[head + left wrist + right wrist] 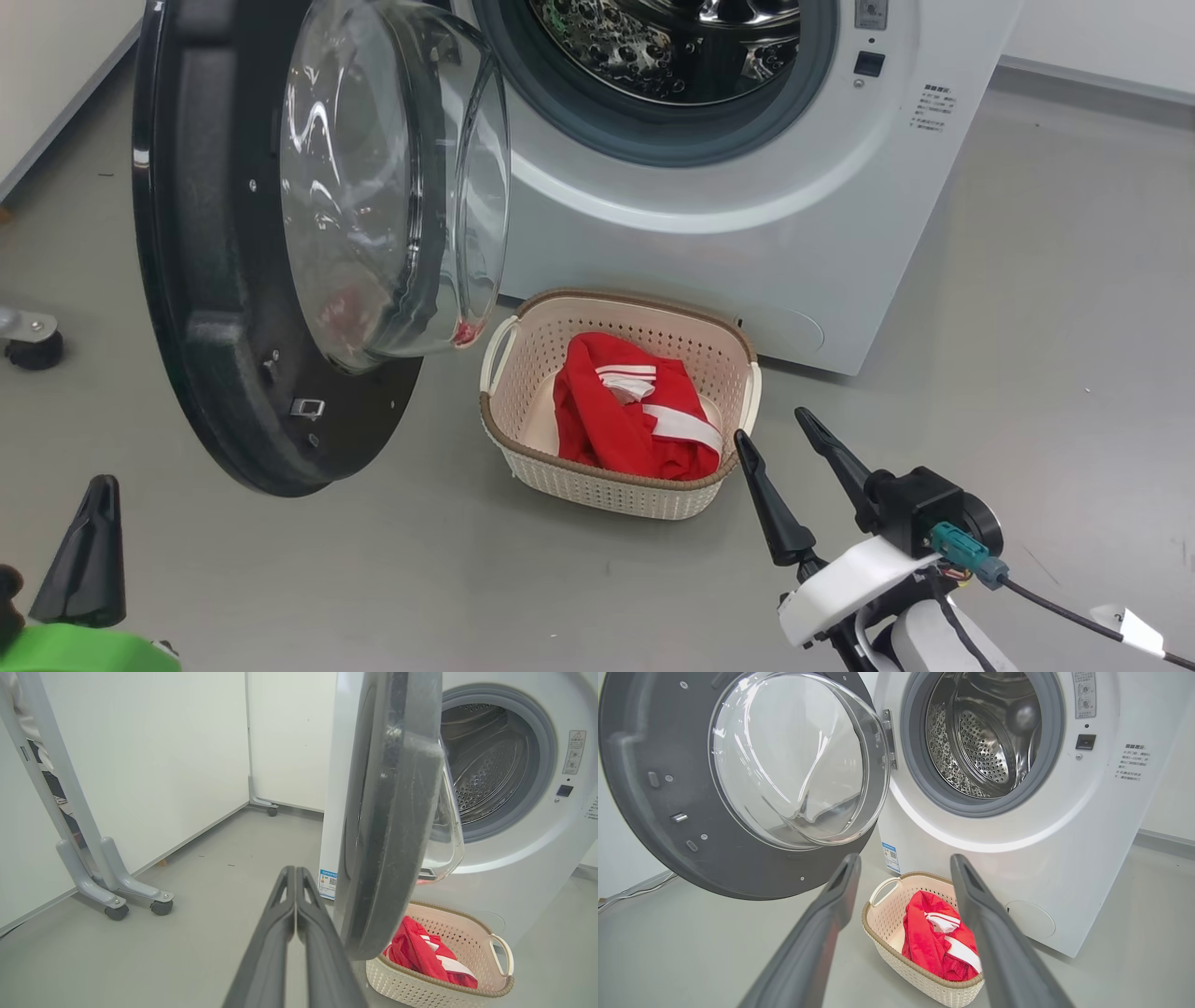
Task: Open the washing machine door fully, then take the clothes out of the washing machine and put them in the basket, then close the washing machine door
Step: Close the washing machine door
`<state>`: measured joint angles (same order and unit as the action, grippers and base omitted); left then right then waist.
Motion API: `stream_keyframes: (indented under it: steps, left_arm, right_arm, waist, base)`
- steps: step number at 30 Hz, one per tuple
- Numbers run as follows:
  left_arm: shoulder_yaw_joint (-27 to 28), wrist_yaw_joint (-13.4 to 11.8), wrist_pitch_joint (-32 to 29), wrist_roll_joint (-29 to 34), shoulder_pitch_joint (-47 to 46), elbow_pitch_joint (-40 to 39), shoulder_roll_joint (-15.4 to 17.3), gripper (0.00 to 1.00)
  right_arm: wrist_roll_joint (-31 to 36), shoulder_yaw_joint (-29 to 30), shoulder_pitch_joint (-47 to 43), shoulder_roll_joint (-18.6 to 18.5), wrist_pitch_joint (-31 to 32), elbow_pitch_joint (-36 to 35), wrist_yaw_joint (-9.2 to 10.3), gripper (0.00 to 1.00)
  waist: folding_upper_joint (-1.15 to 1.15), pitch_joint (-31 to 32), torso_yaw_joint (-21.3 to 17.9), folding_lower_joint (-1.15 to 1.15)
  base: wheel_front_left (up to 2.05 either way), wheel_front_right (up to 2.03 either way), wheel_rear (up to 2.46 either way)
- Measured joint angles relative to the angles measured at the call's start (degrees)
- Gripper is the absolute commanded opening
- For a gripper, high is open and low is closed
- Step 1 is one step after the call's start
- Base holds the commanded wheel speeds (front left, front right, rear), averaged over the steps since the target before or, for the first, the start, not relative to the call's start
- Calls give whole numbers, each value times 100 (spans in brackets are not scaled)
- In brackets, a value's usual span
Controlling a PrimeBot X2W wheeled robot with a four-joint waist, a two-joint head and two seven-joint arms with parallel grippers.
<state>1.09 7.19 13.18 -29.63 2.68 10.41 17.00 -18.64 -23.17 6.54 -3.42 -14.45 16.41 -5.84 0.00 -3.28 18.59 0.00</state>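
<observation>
The clothes [625, 411] are lying bunched in the basket [597, 490], which is sitting on the floor [1027, 327] just before the washing machine [747, 233]. The steel drum [985, 742] is looking empty, so closing is probably coming next.

The washing machine door [215, 280] is standing swung out, its lower edge hanging near the basket's left corner. I cannot tell whether it is clearing the rim, so a swing could be clipping the handle and shoving the basket.

The left end effector [295, 872] is pointing at the door's outer edge with its fingers pressed together on nothing; such a narrow tip risks sliding off the glossy curve, leaving the door unlatched.

The right end effector [773, 425] is hovering spread wide and empty beside the basket's right end, possibly in the door's path.
</observation>
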Motion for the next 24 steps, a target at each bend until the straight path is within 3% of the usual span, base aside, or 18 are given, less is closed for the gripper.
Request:
stream_keyframes:
  steps: [10,17,21,24]
  left_arm:
    - [-79,0,-159,-336,-8,-167,122,0]
    - [194,0,-742,-1933,-387,-237,46,0]
    - [679,0,-1314,-2929,-710,-59,-44,0]
    - [1066,-1,-1819,-3889,-922,80,-292,0]
  right_arm:
    - [1,-75,-1,3,0,-3,-5,100]
    - [7,-74,4,4,0,-4,-5,100]
    - [8,-62,10,3,0,-1,-7,100]
    - [10,-82,27,3,0,-3,-7,100]
  waist:
    - [0,-69,-54,0]
    - [0,-194,-102,0]
    - [0,-232,-122,0]
    - [0,-253,-134,0]
  base:
    - [0,0,0]
    - [0,0,0]
    - [0,0,0]
    - [0,0,0]
